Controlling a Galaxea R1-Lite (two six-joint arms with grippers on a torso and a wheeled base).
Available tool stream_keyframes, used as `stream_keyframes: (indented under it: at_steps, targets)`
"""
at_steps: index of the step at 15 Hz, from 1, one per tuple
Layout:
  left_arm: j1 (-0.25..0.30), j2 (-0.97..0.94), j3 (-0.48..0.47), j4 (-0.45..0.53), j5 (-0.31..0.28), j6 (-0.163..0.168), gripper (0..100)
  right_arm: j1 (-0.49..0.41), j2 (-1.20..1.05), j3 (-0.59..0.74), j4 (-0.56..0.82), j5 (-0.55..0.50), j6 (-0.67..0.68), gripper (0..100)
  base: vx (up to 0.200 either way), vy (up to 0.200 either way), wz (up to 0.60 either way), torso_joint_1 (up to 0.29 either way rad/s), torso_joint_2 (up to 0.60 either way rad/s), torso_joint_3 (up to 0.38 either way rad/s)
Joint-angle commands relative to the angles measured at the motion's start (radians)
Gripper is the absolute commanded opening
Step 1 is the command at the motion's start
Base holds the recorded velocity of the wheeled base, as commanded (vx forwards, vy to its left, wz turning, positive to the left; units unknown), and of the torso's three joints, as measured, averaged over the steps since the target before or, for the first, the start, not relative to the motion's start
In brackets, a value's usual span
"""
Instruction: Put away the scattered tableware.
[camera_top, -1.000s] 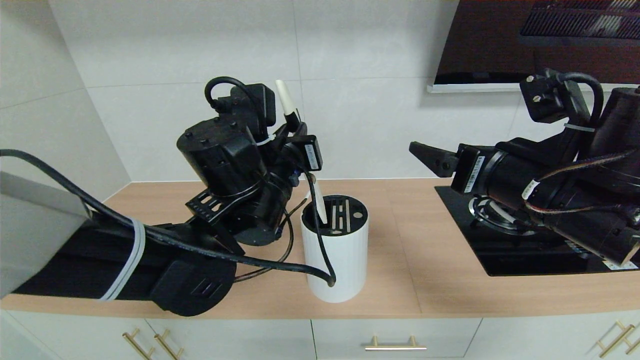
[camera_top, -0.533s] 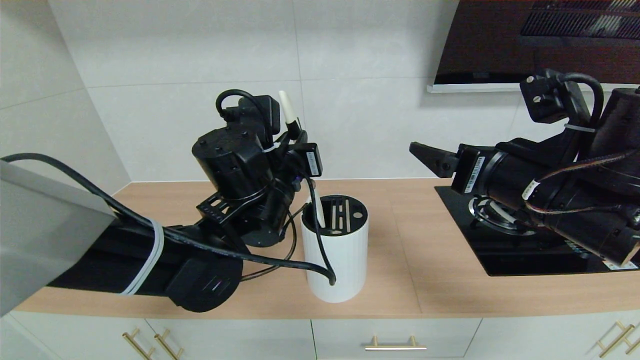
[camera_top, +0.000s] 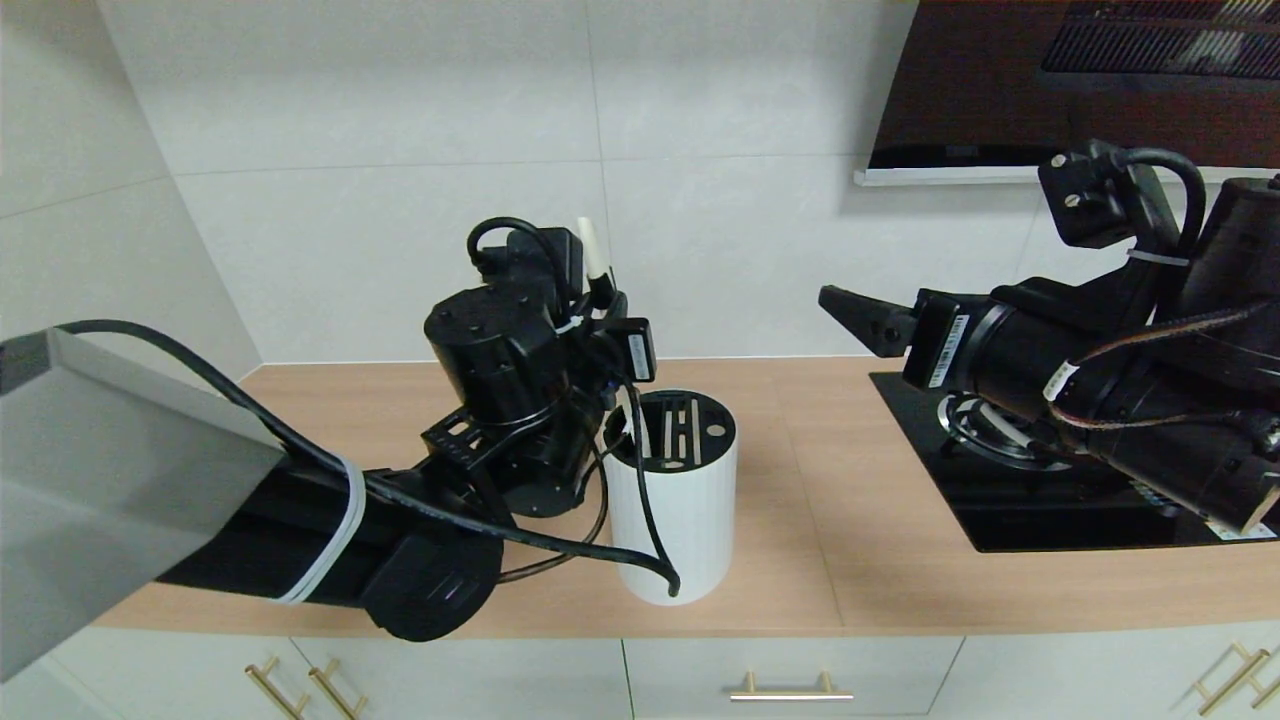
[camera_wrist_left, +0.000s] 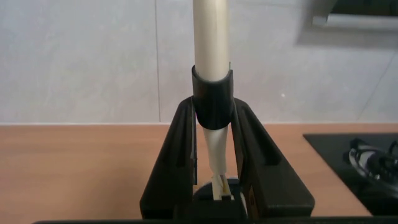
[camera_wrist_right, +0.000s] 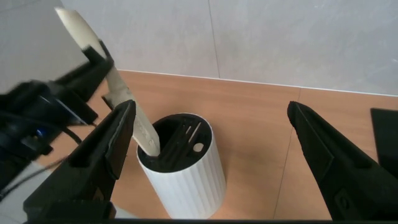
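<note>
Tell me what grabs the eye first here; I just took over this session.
The left arm's jaws are shut on a cream-handled knife with a black collar, held nearly upright with its pale blade tip in the black slotted top of a white ribbed cylindrical holder on the wooden counter. The right arm's jaws stand wide open and empty by the black stovetop on the right.

The left arm (camera_top: 330, 520) reaches low over the wooden counter (camera_top: 820, 520) and bends upward just left of the white ribbed cylindrical holder (camera_top: 672, 500). The left pincer (camera_wrist_left: 211, 134) is clamped on a cream-handled utensil (camera_wrist_left: 210, 37), gripping it at its black collar above the holder. The right arm (camera_top: 1100, 400) hangs level, well to the holder's right. The right pincer (camera_wrist_right: 210, 112) is spread wide and faces the holder.
</note>
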Motion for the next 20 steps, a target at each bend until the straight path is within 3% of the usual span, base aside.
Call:
stream_keyframes:
  at_steps: [1, 15, 16, 20]
  targets:
    - [-0.022, 0.02, 0.017, -0.001, -0.001, -0.002, 0, 0.0, 0.003, 0.001, 0.0, 0.0, 0.0, 100, 0.0, 0.0, 0.0, 0.0, 0.0, 0.0]
    - [-0.04, 0.092, 0.063, 0.001, -0.001, -0.013, 0, 0.0, 0.006, 0.006, 0.0, 0.0, -0.001, 100, 0.0, 0.0, 0.0, 0.0, 0.0, 0.0]
    - [-0.04, 0.092, 0.063, 0.001, -0.001, -0.013, 100, 0.0, 0.004, 0.006, 0.0, 0.0, 0.0, 100, 0.0, 0.0, 0.0, 0.0, 0.0, 0.0]
    - [-0.04, 0.089, 0.065, 0.001, -0.001, -0.013, 100, 0.0, 0.004, 0.006, 0.0, 0.0, -0.001, 100, 0.0, 0.0, 0.0, 0.0, 0.0, 0.0]
